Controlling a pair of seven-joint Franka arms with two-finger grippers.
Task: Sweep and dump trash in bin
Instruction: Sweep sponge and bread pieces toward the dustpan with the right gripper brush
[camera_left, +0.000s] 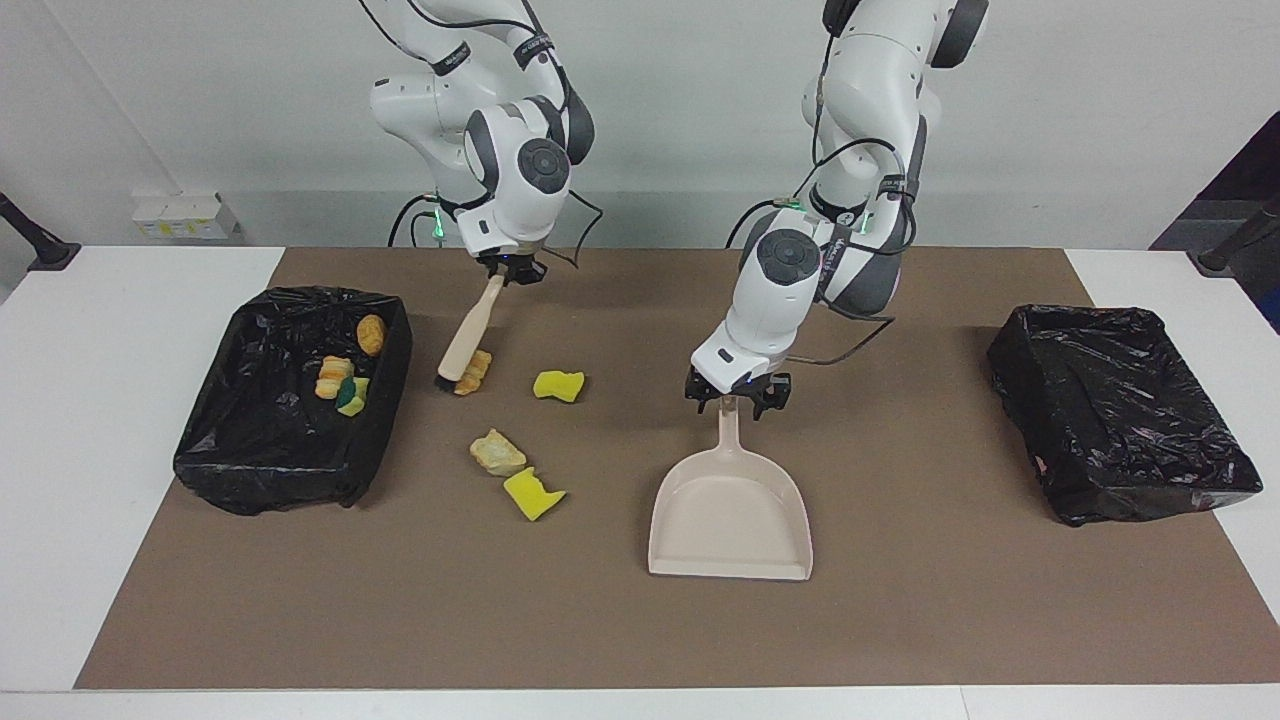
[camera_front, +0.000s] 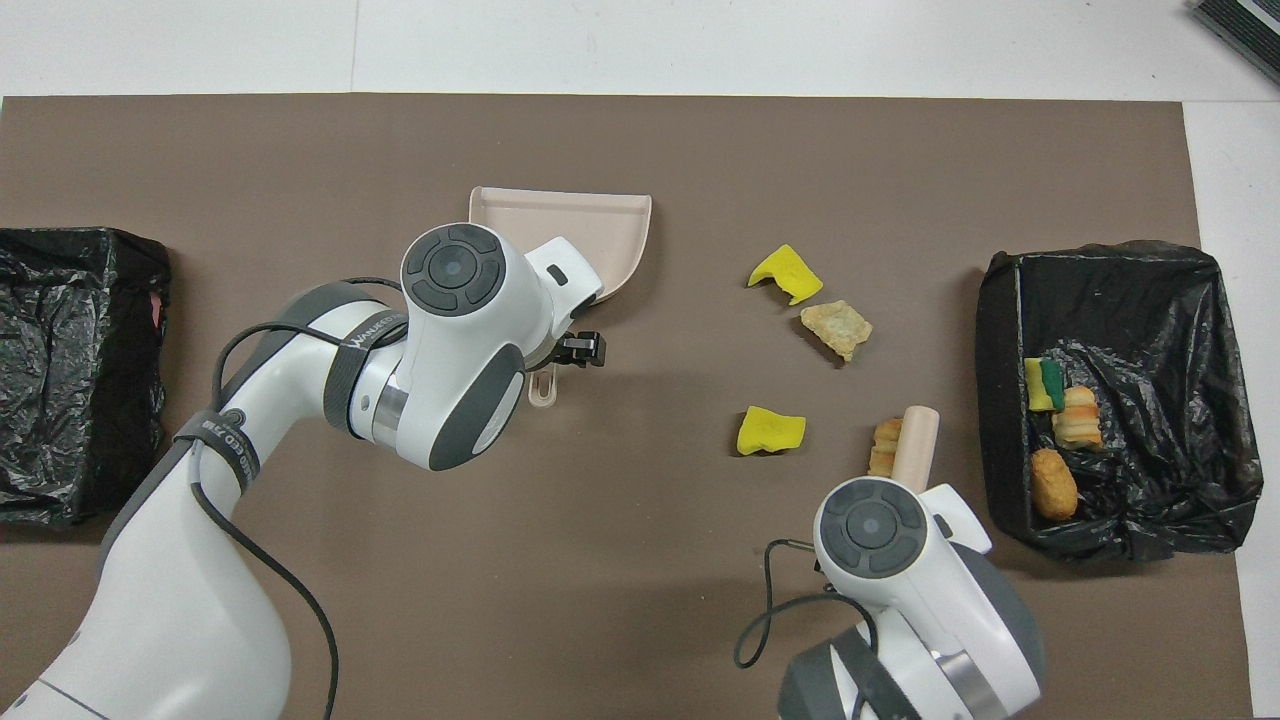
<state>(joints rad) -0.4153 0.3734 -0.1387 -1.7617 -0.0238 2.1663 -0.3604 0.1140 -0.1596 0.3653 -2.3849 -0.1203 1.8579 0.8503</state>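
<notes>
Left gripper (camera_left: 738, 400) is sitting low over the tip of the dustpan handle (camera_left: 729, 428), with its jaws on either side of that tip; whether they are already pressing on the handle I cannot tell. The dustpan (camera_left: 730, 510) is lying flat on the brown mat (camera_left: 900, 620), its long axis running away from the robots: the handle is pointing toward them and the wide mouth is facing away. So the gripper is standing at the near end of this axis, and I judge that the coming move is turning on this line, because a grip at the tip leaves the whole pan hanging out in front.

Four scraps of trash are lying on the mat toward the right arm's end, beside the pan and not in front of its mouth: a yellow chunk (camera_left: 559, 385), a tan piece (camera_left: 497, 452) touching another yellow chunk (camera_left: 533, 494), and an orange pastry piece (camera_left: 473, 372). The brush (camera_left: 470, 335) is tilted, with its bristle end resting against the orange piece. Right gripper (camera_left: 513, 268) is clamped on the top of the brush handle.

Three more scraps (camera_left: 342, 385) are already lying in the lined bin (camera_left: 225, 440) at that end. A second lined bin (camera_left: 1120, 410) is standing at the left arm's end.
</notes>
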